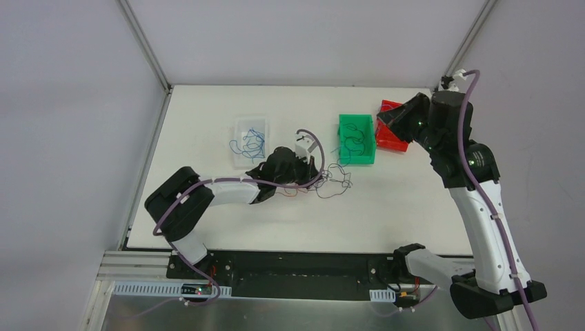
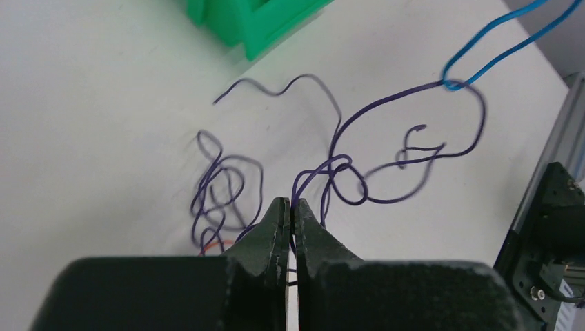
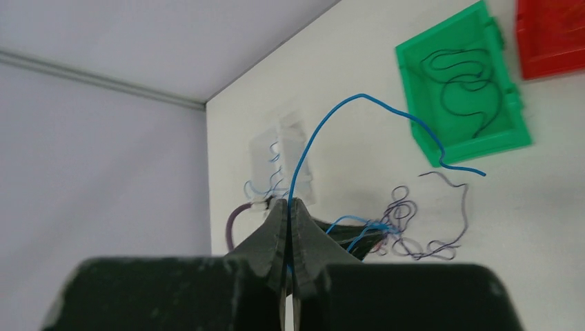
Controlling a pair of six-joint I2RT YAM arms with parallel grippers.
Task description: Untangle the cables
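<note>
On the smooth white table [image 1: 414, 207] the cables [image 1: 335, 181] lie as a loose, curly knot of hair-thin wires just in front of the green bin [image 1: 358, 160], beside the tip of the left arm. The left gripper [image 2: 290, 210] has its black, wedge-shaped fingers pressed together, and a dark purple wire [image 2: 310, 172] from the knot is pinched at their tips. From there the wire loops out into rings and wavy tails that rest on the tabletop. A short orange-red strand [image 2: 217, 245] peeks out beneath the loops near the left finger. The right gripper [image 3: 289, 210] is held high over the far right side of the table, above the red bin [image 1: 388, 140]. Its matt fingers are closed flat against each other on a blue wire [image 3: 359, 94], which rises from the tips in a stiff arch and ends in a small kink. The green bin is a glossy plastic rectangle with thin black wires coiled inside. The red bin beside it is of the same make, and its contents cannot be made out. Further left stands a clear plastic bin [image 1: 236, 145] with curly blue wires in it.
</note>
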